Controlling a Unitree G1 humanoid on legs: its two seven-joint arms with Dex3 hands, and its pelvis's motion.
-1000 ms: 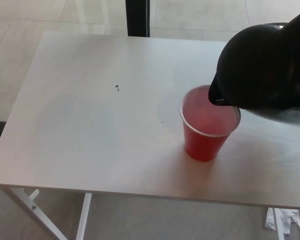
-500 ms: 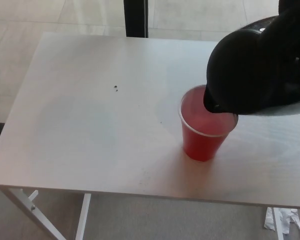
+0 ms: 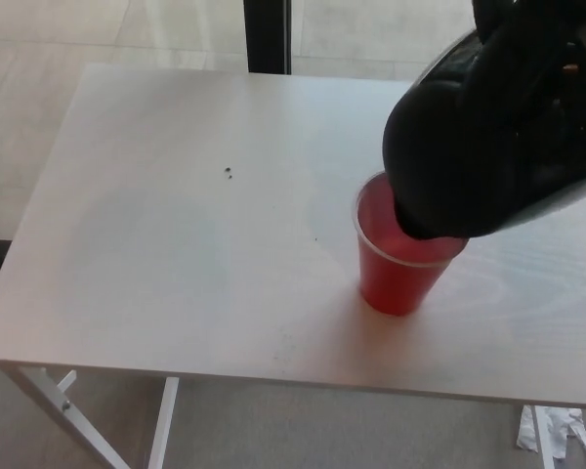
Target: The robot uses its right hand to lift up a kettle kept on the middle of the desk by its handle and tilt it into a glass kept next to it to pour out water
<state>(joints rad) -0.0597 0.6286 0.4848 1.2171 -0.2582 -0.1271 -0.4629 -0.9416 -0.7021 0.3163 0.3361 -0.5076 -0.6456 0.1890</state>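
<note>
A rounded, glossy black kettle (image 3: 488, 147) hangs tipped steeply over a translucent red plastic cup (image 3: 402, 259), its low edge covering the cup's rim. The cup stands on the smooth pale surface (image 3: 176, 225). The right robot hand (image 3: 537, 29) merges with the kettle's top; its grip cannot be told.

A single view is given, taken from the robot's head and aimed steeply down and forward at the bench (image 3: 176, 244). Its near edge is seen low in the frame and its far edge near the top, with pale floor (image 3: 39, 29) beyond. The kettle (image 3: 488, 137) is caught very close to the lens at upper right (cut by the frame's edge), covering part of the red cup (image 3: 396, 278). No second view is supplied, so no shared part can be named.
</note>
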